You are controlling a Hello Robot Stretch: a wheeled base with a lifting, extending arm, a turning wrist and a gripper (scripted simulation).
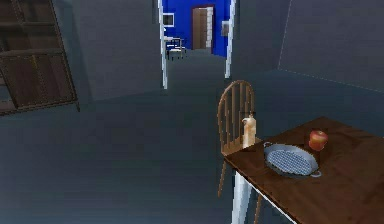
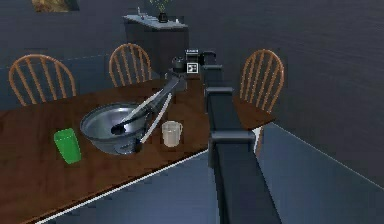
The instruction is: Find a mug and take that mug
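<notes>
Reaching step, by my reading. The tool point(image 2: 138, 124) shows at the metal bowl point(image 2: 96, 120) on the wooden surface point(image 2: 50, 185), though I cannot tell whether it is over the bowl or touching it. Nor can I tell whether its fingers are apart or together, or whether it holds anything. The likeliest mug is the pale cup point(image 2: 172, 133), just beside the bowl. A green cup point(image 2: 66, 146) stands near the bowl's opposite side. Next, the tool probably needs shifting off the bowl toward the pale cup.
</notes>
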